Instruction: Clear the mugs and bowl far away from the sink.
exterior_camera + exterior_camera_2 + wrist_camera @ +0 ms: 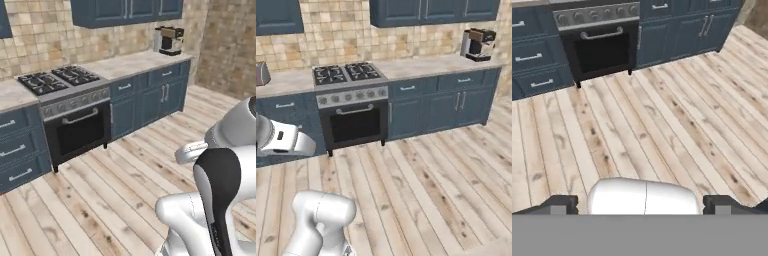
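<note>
The mugs, the bowl and the sink are out of view. In the hand view my gripper [643,205] points down and forward at bare wooden floor [662,125] in front of the stove. Its two dark fingertips [562,204] stand far apart at the bottom corners, open, with nothing between them. My white arm [220,190] rises at the lower right of the left base view, and a link of it [283,140] shows at the left of the right base view.
A black oven with a gas hob [353,117] stands in a run of blue cabinets [441,107] under a stone counter. A coffee machine [478,44] sits at the counter's right end, a toaster [261,74] at the left. Plank floor lies between me and the cabinets.
</note>
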Motion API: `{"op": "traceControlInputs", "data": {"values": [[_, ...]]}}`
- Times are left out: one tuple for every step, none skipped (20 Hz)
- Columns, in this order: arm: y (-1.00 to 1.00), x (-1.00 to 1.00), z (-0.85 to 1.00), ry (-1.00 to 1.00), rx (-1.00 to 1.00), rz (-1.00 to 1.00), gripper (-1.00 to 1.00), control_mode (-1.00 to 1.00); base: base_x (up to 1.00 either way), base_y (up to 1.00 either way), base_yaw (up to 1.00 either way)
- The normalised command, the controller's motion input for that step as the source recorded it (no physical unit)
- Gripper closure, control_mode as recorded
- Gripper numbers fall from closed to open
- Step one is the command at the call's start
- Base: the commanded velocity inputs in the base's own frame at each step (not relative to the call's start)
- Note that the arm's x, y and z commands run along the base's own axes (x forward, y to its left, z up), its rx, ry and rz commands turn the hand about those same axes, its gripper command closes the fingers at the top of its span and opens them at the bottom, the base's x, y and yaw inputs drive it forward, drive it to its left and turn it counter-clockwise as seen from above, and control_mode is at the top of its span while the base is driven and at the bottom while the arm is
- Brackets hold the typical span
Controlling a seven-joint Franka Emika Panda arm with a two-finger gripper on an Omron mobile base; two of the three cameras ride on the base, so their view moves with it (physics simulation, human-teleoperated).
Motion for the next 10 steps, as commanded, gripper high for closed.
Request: {"op": "traceControlInputs", "data": {"values": [[0.0,0.0,0.0,0.0,0.0,0.0,-1.0,1.0,0.0,0.0,1.0],[0.0,0.0,0.0,0.0,0.0,0.0,-1.0,1.0,0.0,0.0,1.0],[0.0,0.0,0.0,0.0,0.0,0.0,-1.0,1.0,0.0,0.0,1.0],[0.0,0.0,0.0,0.0,0.0,0.0,-1.0,1.0,0.0,0.0,1.0],[0.0,0.0,0.0,0.0,0.0,0.0,-1.0,1.0,0.0,0.0,1.0],[0.0,0.0,0.0,0.0,0.0,0.0,-1.0,1.0,0.0,0.0,1.0],[0.0,0.0,0.0,0.0,0.0,0.0,-1.0,1.0,0.0,0.0,1.0],[0.0,0.0,0.0,0.0,0.0,0.0,-1.0,1.0,0.0,0.0,1.0],[0.0,0.0,0.0,0.0,0.0,0.0,-1.0,1.0,0.0,0.0,1.0],[0.0,0.0,0.0,0.0,0.0,0.0,-1.0,1.0,0.0,0.0,1.0]]}}
